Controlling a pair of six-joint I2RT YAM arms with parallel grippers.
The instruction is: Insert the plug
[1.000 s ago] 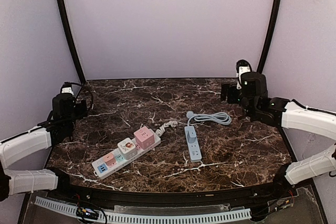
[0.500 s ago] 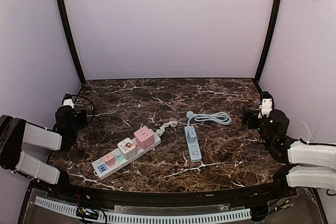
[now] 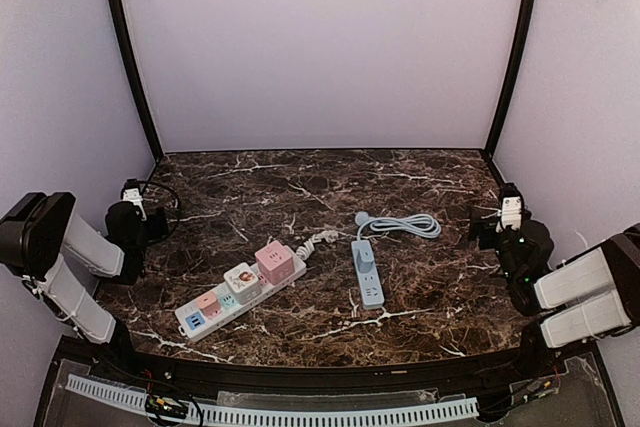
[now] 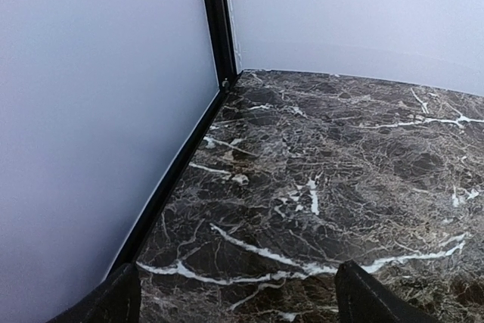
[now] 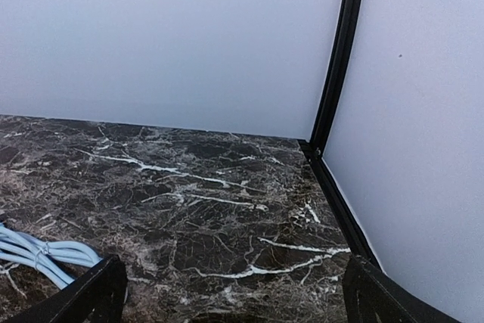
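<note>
A white power strip point(image 3: 236, 297) with pink, white and blue cube adapters lies on the marble table left of centre. A light blue power strip point(image 3: 368, 273) lies beside it, its coiled cable point(image 3: 402, 224) behind; the cable also shows in the right wrist view point(image 5: 38, 253). I cannot make out which plug is which. My left gripper point(image 3: 138, 219) is open and empty at the far left edge, its fingertips point(image 4: 359, 300) wide apart. My right gripper point(image 3: 497, 227) is open and empty at the far right edge, its fingertips point(image 5: 98, 289) wide apart.
White walls and black corner posts point(image 3: 128, 52) enclose the marble table point(image 3: 320, 187). A black rail point(image 3: 300, 372) and a white cable channel run along the near edge. Both arms are folded back at the table's sides.
Both arms have drawn back and folded down toward their bases. The right gripper moved from the back right toward the near right edge. The strips have not moved.
</note>
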